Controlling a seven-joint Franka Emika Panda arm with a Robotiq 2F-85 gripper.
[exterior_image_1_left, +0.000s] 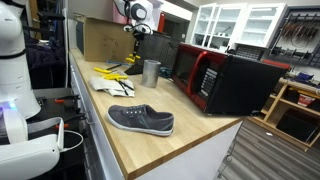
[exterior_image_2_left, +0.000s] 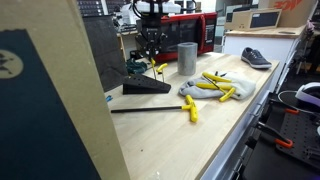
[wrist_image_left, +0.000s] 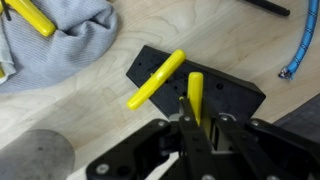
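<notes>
The gripper (wrist_image_left: 197, 122) is seen low over a black block (wrist_image_left: 238, 100) in the wrist view, and its fingers (wrist_image_left: 185, 128) are clamped on the yellow handle of a hex key. The hex key reaches from the fingertips onto the block; whether it is seated in a hole cannot be told. A second hex key, also yellow-handled, is stood upright in the block, just beside the held one. A blue cable (wrist_image_left: 298, 55) is seen past the block's far edge.

In an exterior view the block (exterior_image_2_left: 145, 88) is found on a wooden counter (exterior_image_2_left: 230, 125), directly below the gripper (exterior_image_2_left: 150, 55). A metal cup (exterior_image_2_left: 187, 58) is stood near it, and a grey cloth (exterior_image_2_left: 205, 88) strewn with yellow tools is spread beside the cup. A T-handle hex key (exterior_image_2_left: 190, 108) is laid in front of the block. A shoe (exterior_image_1_left: 141, 120) is set well apart along the counter, and a microwave (exterior_image_1_left: 225, 80) is placed behind the cup.
</notes>
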